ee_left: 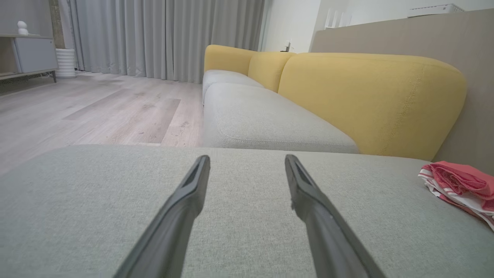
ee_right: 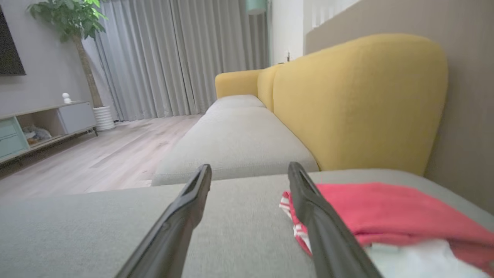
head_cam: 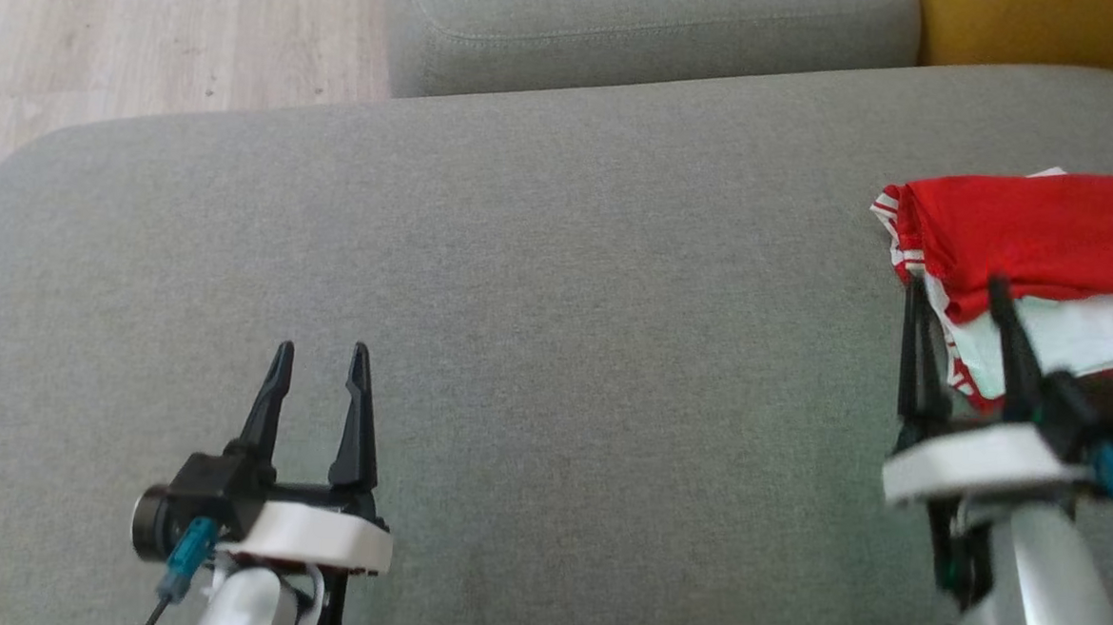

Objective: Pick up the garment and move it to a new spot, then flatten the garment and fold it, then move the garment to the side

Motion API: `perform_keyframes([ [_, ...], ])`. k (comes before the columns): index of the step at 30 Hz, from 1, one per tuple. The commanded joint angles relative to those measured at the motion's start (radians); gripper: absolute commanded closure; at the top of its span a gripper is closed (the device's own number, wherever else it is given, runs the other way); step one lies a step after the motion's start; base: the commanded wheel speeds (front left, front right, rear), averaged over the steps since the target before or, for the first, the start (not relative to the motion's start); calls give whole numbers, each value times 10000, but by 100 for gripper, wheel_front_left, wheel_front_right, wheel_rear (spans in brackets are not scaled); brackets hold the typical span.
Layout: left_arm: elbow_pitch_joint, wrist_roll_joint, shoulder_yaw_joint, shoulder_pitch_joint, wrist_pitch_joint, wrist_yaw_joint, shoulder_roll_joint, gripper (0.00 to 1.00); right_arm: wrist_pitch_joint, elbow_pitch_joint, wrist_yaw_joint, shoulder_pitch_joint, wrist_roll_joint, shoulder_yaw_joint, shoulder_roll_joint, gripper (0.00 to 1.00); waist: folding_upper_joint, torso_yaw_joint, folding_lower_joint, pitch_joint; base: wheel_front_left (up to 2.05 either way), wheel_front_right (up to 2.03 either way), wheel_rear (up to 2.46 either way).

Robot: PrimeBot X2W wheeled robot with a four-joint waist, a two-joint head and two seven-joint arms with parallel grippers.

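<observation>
Grey sofa cushion [head_cam: 554,350] beside wood floor [head_cam: 152,34], red-and-white garment [head_cam: 1027,232] lay near its right edge, left pincer [head_cam: 321,350] and right pincer [head_cam: 956,284] stood released.

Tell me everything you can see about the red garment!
The garment is soft cloth, folded into a small bundle: red on top, white underneath, red-and-white stripes along the edge. It lies on the grey cushion, far on the robot's right. The open right gripper sits at its near edge; whether a finger touches it is unclear.
</observation>
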Motion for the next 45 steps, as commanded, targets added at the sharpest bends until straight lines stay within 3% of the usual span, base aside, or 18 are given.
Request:
perform_keyframes([
  [1,-306,-59,295,-212,-51,36,39,0,-128,-410,-9,-47,280,320,46,0,0,54,1,-40,0,0,0],
  [17,-614,-1072,397,157,-51,-108,39,0,-159,-1064,-9,1091,1014,1018,55,0,0,63,1,-212,0,0,0],
  [25,-446,-1231,502,178,-51,150,39,0,-159,-1024,-9,1172,1040,1083,56,0,0,1,1,-279,0,0,0],
  [43,-459,-1106,579,249,-51,251,39,0,-160,-854,-9,1208,1068,1231,56,0,0,-156,1,-353,0,0,0],
  [44,-192,-1170,278,523,2,203,4,100,-54,-563,-2,1322,1042,950,88,100,0,-158,1,-353,0,0,0],
  [45,-69,-1127,268,534,2,219,4,100,-50,-433,0,1323,1039,945,92,100,0,-159,1,-355,0,0,0],
])
